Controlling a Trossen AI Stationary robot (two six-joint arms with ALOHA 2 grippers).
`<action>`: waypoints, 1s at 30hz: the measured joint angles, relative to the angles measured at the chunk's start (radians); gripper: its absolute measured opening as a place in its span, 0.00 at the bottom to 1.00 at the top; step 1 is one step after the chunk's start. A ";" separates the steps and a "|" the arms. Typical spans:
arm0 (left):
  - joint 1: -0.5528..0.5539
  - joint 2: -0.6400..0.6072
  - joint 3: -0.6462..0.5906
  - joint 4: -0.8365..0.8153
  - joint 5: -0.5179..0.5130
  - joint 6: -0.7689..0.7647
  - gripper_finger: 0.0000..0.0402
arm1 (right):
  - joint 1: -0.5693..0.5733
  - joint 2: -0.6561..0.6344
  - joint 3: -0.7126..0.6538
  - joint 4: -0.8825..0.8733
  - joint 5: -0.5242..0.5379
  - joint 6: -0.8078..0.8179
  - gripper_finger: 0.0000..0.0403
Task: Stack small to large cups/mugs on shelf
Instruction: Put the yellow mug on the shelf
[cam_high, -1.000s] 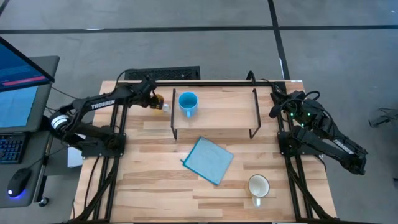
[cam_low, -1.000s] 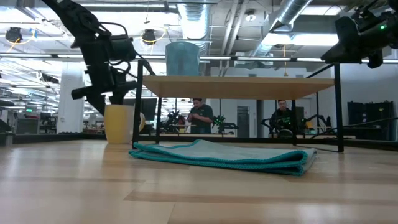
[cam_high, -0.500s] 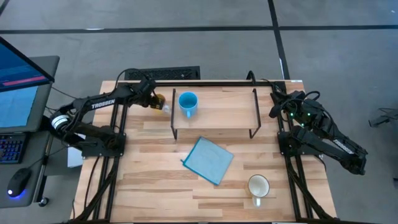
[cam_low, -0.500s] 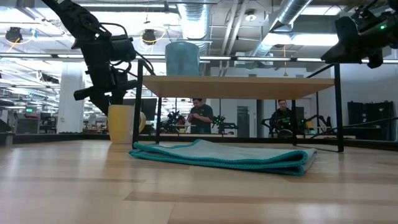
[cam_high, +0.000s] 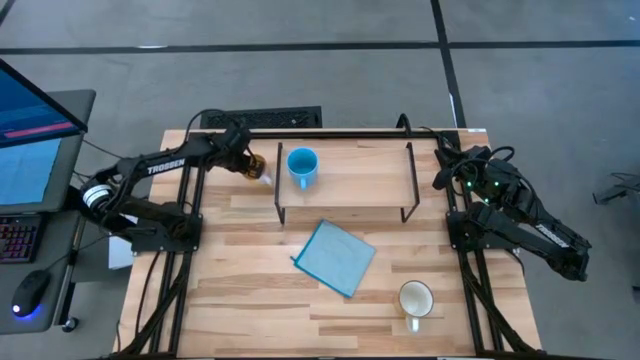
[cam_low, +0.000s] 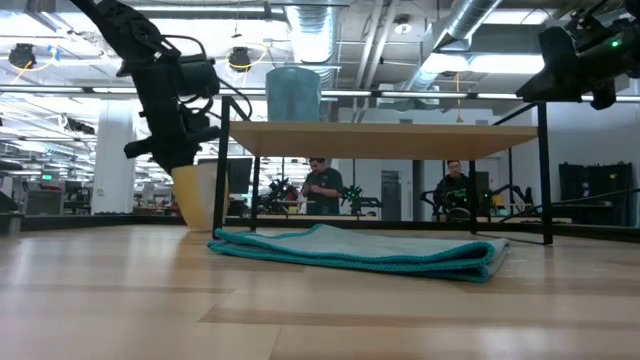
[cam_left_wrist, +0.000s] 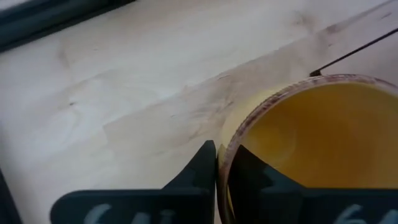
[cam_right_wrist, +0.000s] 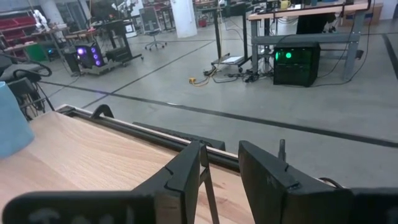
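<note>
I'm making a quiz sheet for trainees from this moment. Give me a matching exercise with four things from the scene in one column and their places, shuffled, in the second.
Things:
1. small light-blue mug
2. small orange mug
3. larger white mug
4. flat blue cloth

Places:
A. on the tabletop in front of the shelf, lying flat
B. on the tabletop's near right part, alone
C. on the low light-wood shelf, at its left end
D. just left of the shelf, its rim pinched by the left tool

Pairs: 1-C, 2-D, 3-B, 4-A
</note>
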 joint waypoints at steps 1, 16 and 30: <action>0.000 0.000 0.015 -0.009 0.003 0.010 0.02 | 0.000 0.000 0.000 0.000 0.000 0.000 0.33; 0.000 0.000 0.524 -0.399 -0.247 0.158 0.01 | 0.000 0.000 0.000 -0.049 0.000 0.015 0.33; -0.011 0.040 0.937 -0.366 -0.067 0.243 0.01 | 0.000 0.000 0.000 -0.045 0.000 0.018 0.33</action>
